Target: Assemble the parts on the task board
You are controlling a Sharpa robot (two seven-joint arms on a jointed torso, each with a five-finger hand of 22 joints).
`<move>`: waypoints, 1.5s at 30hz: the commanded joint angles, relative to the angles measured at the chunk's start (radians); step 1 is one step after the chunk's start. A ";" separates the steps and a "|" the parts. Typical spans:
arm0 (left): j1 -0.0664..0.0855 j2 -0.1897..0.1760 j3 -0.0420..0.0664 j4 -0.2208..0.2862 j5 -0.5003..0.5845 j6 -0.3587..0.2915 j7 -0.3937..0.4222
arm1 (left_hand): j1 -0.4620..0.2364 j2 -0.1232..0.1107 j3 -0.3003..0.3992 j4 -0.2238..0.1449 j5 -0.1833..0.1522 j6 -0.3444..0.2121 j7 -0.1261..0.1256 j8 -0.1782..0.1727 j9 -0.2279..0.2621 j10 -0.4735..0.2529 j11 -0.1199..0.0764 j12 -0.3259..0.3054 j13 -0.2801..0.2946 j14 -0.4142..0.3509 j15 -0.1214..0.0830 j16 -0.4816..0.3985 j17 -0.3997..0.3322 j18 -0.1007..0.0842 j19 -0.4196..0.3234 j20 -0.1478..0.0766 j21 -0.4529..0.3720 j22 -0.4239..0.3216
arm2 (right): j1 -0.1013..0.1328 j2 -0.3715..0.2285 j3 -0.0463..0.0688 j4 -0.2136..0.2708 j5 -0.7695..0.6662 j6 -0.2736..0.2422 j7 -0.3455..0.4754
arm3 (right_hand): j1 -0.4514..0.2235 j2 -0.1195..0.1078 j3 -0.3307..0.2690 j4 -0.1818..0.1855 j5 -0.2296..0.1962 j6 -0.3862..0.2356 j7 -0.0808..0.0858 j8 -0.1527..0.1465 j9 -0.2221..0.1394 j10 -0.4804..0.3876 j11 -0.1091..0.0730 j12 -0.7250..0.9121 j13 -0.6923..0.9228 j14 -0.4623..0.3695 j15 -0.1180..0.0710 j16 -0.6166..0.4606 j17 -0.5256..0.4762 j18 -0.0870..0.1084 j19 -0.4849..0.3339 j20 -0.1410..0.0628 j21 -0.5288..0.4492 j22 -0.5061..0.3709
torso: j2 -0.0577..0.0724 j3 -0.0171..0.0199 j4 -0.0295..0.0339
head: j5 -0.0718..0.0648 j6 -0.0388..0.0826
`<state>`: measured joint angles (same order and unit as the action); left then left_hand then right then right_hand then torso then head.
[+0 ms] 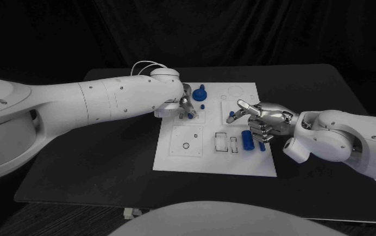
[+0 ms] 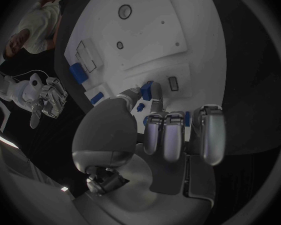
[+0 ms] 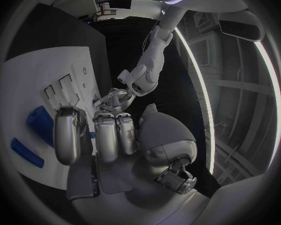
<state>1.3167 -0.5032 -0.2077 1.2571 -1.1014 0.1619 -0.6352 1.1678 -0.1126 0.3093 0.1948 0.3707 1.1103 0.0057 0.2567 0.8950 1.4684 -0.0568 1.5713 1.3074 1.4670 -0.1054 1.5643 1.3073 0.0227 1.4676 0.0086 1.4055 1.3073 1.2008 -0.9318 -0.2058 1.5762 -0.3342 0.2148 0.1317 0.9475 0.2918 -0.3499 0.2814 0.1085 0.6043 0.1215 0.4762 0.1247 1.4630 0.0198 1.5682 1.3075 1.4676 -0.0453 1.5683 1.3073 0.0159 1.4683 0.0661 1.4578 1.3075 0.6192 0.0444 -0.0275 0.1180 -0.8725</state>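
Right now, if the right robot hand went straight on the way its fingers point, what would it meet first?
Probably the small blue part just ahead of the right robot hand's raised fingertip, then the left robot hand over the task board. Depth is unclear; it may pass above.

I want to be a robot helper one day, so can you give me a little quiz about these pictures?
1. True or false: the white task board lies on a black table.
2. What colour are the small parts on the board? A red, B blue, C green.
3. Which robot hand is nearer the long cylinder lying on the board: the left robot hand or the right robot hand?

Key: 1 true; 2 B; 3 right.
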 commanded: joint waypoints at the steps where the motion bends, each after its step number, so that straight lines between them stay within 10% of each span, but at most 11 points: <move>1: -0.009 0.002 -0.004 0.000 0.007 0.020 0.000 | -0.003 0.003 0.001 0.005 0.001 0.003 0.000 -0.003 0.000 0.102 -0.006 0.000 0.263 0.104 -0.004 0.007 0.263 0.014 0.045 -0.005 -0.006 0.211 | -0.002 -0.001 0.000 0.002 -0.001 0.012 -0.012 | -0.001 -0.001 0.006 0.000 0.006 -0.004 0.001 0.004 -0.001 0.108 0.007 0.003 0.263 0.096 0.009 -0.006 0.241 0.020 0.021 0.008 -0.006 0.209 | 0.000 -0.0001 -0.0002 | 0.000 0.000; 9: -0.010 0.003 -0.004 -0.003 0.007 0.028 -0.003 | -0.009 0.002 -0.002 0.008 0.000 0.000 0.003 -0.010 -0.002 0.102 -0.005 0.000 0.263 0.104 -0.004 0.007 0.263 0.016 0.042 -0.005 -0.019 0.207 | -0.002 -0.001 0.000 0.002 -0.001 0.013 -0.012 | -0.001 -0.001 0.006 -0.001 0.007 -0.004 0.001 0.004 -0.002 0.108 0.007 0.003 0.263 0.096 0.009 -0.006 0.241 0.020 0.021 0.008 -0.006 0.209 | 0.000 0.0002 0.0002 | -0.001 0.000; 17: -0.010 0.002 -0.004 -0.004 0.003 0.034 -0.009 | -0.108 0.006 -0.120 0.090 -0.301 0.004 0.017 -0.042 -0.003 0.102 0.007 0.000 0.263 0.104 0.006 0.007 0.263 0.021 0.037 0.004 -0.050 0.199 | -0.002 -0.001 0.000 0.002 -0.001 0.015 -0.012 | 0.000 -0.001 0.007 -0.001 0.007 -0.004 0.001 0.004 -0.002 0.108 0.007 0.003 0.263 0.096 0.009 -0.006 0.243 0.021 0.021 0.008 -0.006 0.209 | 0.000 0.0004 0.0001 | 0.000 0.000; 19: -0.011 0.002 -0.004 -0.004 -0.009 0.034 -0.010 | -0.117 0.010 -0.136 0.094 -0.311 0.001 0.019 -0.047 -0.003 0.102 0.009 0.000 0.263 0.104 0.007 0.007 0.263 0.022 0.036 0.005 -0.056 0.197 | -0.003 -0.001 0.000 0.003 -0.001 0.016 -0.012 | 0.000 -0.001 0.007 -0.001 0.007 -0.004 0.001 0.004 -0.002 0.108 0.007 0.003 0.263 0.096 0.009 -0.006 0.243 0.021 0.021 0.008 -0.006 0.209 | 0.000 0.0004 -0.0002 | 0.001 0.000; 30: -0.012 0.000 -0.004 -0.008 -0.023 0.026 -0.004 | -0.156 0.038 -0.190 0.097 -0.308 -0.012 0.024 -0.065 0.001 0.102 0.014 0.000 0.263 0.104 0.011 0.007 0.263 0.025 0.034 0.009 -0.073 0.193 | -0.003 -0.002 0.000 0.003 -0.001 0.020 -0.012 | 0.000 -0.001 0.008 -0.001 0.008 -0.005 0.001 0.005 -0.002 0.108 0.007 0.003 0.263 0.097 0.009 -0.006 0.243 0.020 0.021 0.008 -0.006 0.209 | 0.000 0.0003 0.0000 | 0.000 0.000; 37: -0.012 -0.002 -0.004 -0.009 -0.024 0.021 0.004 | -0.123 0.069 -0.206 0.093 -0.217 -0.018 0.024 -0.070 0.013 0.102 0.015 0.000 0.263 0.104 0.013 0.007 0.263 0.026 0.035 0.011 -0.082 0.192 | -0.004 -0.001 0.000 0.002 -0.001 0.024 -0.015 | 0.000 -0.001 0.009 -0.001 0.008 -0.005 0.001 0.005 -0.002 0.108 0.007 0.003 0.263 0.096 0.009 -0.006 0.242 0.020 0.021 0.008 -0.006 0.209 | 0.000 -0.0001 0.0002 | 0.000 0.000; 45: -0.012 -0.006 -0.004 -0.009 -0.013 0.006 0.024 | -0.114 0.081 -0.207 0.094 -0.196 -0.017 0.024 -0.073 0.014 0.102 0.014 0.000 0.263 0.104 0.013 0.007 0.263 0.027 0.033 0.011 -0.090 0.190 | -0.005 -0.001 0.000 0.001 -0.001 0.026 -0.016 | 0.000 -0.001 0.009 -0.001 0.008 -0.005 0.001 0.005 -0.002 0.108 0.007 0.003 0.263 0.096 0.009 -0.006 0.242 0.020 0.021 0.008 -0.006 0.209 | 0.000 -0.0002 -0.0002 | 0.001 0.000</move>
<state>1.3079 -0.5088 -0.2104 1.2490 -1.1214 0.1765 -0.6319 1.0496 -0.0389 0.1091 0.2896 0.1718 1.0986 0.0309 0.1870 0.9077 1.4681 -0.0500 1.5713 1.3074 1.4669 -0.0981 1.5643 1.3073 0.0379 1.4639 0.0124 1.3218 1.3073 1.1989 -0.9322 -0.2058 1.5757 -0.3342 0.2254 0.1289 0.9475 0.2918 -0.3472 0.2786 0.1117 0.6043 0.1215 0.4762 0.1240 1.4631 0.0198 1.5682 1.3074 1.4641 -0.0418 1.5683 1.3073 0.0159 1.4683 0.0661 1.4578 1.3080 0.6192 0.0445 -0.0276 0.1184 -0.8725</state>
